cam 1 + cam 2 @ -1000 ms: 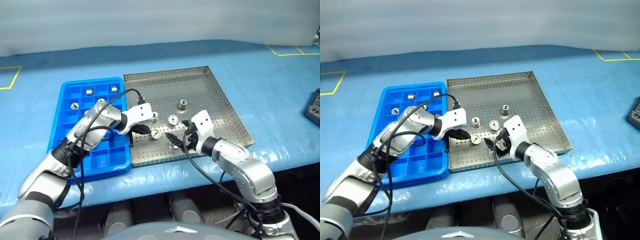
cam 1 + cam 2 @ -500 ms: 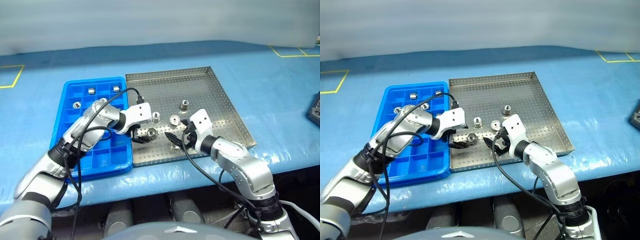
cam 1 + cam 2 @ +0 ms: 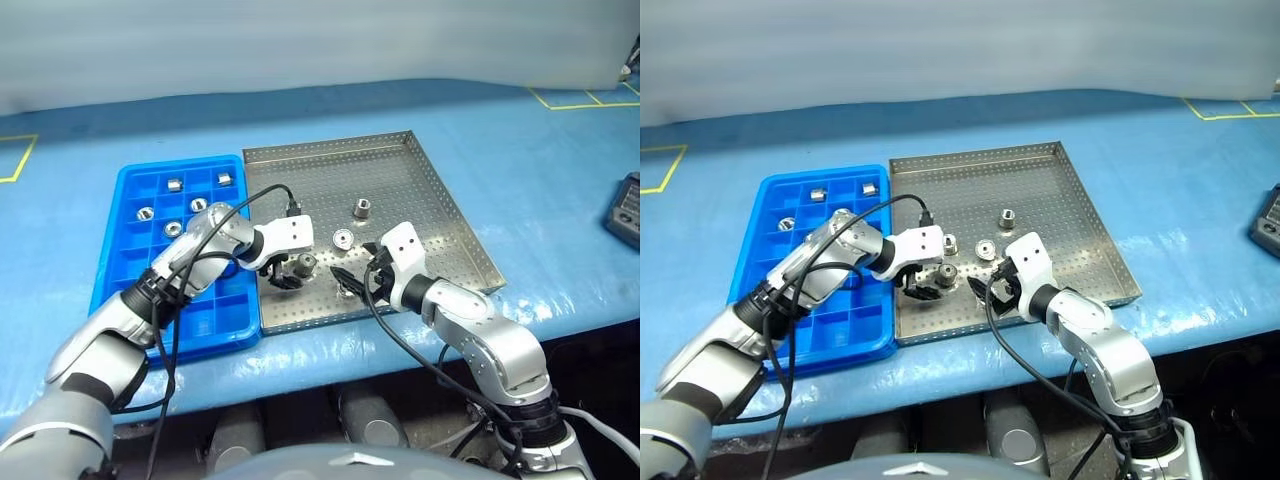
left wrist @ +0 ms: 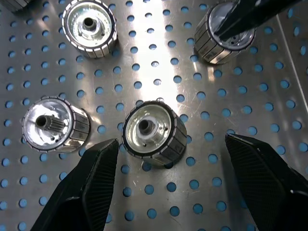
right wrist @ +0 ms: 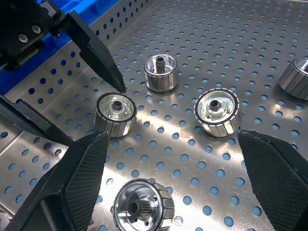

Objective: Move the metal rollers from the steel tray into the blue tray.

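The steel tray [image 3: 420,190] holds several metal rollers. My left gripper [image 4: 172,142] is open and reaches down to the tray floor, its fingers [image 4: 86,187] standing on either side of one upright roller [image 4: 154,132], apart from it. That same roller [image 5: 115,114] shows in the right wrist view between the two black fingertips. My right gripper [image 5: 174,136] hangs open low over the tray with another roller [image 5: 142,202] below it. More rollers [image 3: 362,209] [image 3: 342,238] lie further back. To the left, the blue tray [image 3: 110,270] has several rollers [image 3: 172,184] in its far compartments.
Both trays sit side by side on a blue table, near its front edge. A dark device [image 3: 625,205] lies at the far right. Yellow tape marks [image 3: 575,98] run along the back of the table.
My left gripper has opened and sunk toward the tray floor, its fingers now either side of a roller. The right arm has stayed still. The camera has shifted slightly.
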Robot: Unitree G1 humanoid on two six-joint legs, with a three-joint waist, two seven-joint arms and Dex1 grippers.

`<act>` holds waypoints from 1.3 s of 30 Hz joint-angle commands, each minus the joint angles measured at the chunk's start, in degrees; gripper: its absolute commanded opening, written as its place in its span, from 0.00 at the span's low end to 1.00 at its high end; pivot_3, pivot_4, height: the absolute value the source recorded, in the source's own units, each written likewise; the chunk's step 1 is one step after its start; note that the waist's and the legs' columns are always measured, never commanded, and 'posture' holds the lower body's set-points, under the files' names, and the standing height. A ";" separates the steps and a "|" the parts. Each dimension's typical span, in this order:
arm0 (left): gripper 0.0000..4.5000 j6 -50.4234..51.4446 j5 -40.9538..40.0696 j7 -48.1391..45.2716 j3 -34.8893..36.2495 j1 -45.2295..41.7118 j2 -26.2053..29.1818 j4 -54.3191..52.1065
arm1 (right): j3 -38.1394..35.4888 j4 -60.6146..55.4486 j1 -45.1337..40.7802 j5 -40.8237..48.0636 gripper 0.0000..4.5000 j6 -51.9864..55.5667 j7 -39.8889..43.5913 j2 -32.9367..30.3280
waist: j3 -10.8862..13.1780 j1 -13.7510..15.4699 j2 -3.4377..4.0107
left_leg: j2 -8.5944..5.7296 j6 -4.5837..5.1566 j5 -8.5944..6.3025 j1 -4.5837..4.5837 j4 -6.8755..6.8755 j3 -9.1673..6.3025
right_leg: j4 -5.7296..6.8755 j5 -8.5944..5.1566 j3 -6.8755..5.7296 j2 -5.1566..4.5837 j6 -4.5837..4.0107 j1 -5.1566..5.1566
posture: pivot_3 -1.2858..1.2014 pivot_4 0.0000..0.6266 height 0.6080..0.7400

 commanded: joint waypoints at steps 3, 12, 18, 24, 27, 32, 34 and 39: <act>0.86 -1.01 0.72 1.45 1.26 -0.47 -3.08 2.77 | -0.88 -2.37 -0.09 0.20 1.00 -0.85 -0.14 0.21 | 0.00 -0.21 0.00 | 0.00 0.00 0.00 -0.01 0.00 0.00 | -0.01 0.00 0.00 0.00 0.00 0.00 | 0.45 0.24 1.00; 0.72 -0.74 0.51 2.41 1.97 -0.01 -5.00 3.49 | -0.58 -2.00 -0.51 0.08 1.00 -0.84 0.24 -0.02 | 0.00 -0.57 0.00 | 0.00 0.00 0.00 0.00 0.00 -0.01 | 0.02 0.01 0.01 0.01 0.02 0.00 | 0.45 0.24 1.00; 0.37 0.03 -1.02 2.67 4.19 0.10 -4.95 1.93 | -0.31 -1.69 -1.09 0.02 1.00 -0.76 0.62 -0.24 | 0.00 -0.53 0.00 | -0.01 0.00 0.00 0.00 0.00 -0.01 | 0.01 0.02 0.01 0.00 0.03 0.01 | 0.46 0.24 1.00; 0.37 1.55 -2.17 5.27 9.13 1.33 -3.94 -0.63 | 0.37 -0.84 -2.53 -0.17 1.00 -0.68 1.39 -0.28 | 0.00 -0.43 0.00 | 0.00 0.00 0.00 0.00 0.00 -0.02 | 0.03 0.02 0.00 0.00 0.03 0.01 | 0.47 0.24 1.00; 0.37 4.13 -4.98 9.92 16.47 3.15 -4.95 -6.07 | 0.49 -0.97 -3.03 -0.19 1.00 -0.61 1.58 -0.18 | 0.00 -0.30 0.00 | 0.00 0.00 0.00 -0.01 0.00 -0.04 | 0.03 0.02 -0.01 0.00 0.03 0.00 | 0.47 0.24 1.00; 0.37 9.30 -5.94 23.47 30.16 10.02 -8.09 -19.39 | 1.49 -1.43 -3.68 -0.20 1.00 -0.76 1.70 0.19 | 0.00 0.13 0.01 | 0.00 0.02 -0.01 -0.03 -0.01 -0.06 | 0.00 0.02 -0.02 -0.01 0.04 0.00 | 0.48 0.24 1.00; 0.37 10.68 -5.18 30.40 35.34 13.88 -10.74 -25.41 | 2.66 -1.15 -4.49 -0.11 1.00 -1.09 2.12 0.75 | -0.01 0.27 0.01 | 0.00 0.02 -0.01 0.01 -0.01 -0.06 | 0.01 0.03 -0.01 -0.01 0.04 0.03 | 0.49 0.24 1.00; 0.37 14.71 -3.58 42.36 42.77 22.13 -15.69 -35.13 | 5.51 0.19 -7.09 -0.19 1.00 -2.34 4.44 1.49 | -0.01 1.66 0.00 | 0.01 0.00 0.00 0.06 0.05 -0.10 | 0.07 0.06 -0.04 0.00 0.07 0.07 | 0.51 0.24 1.00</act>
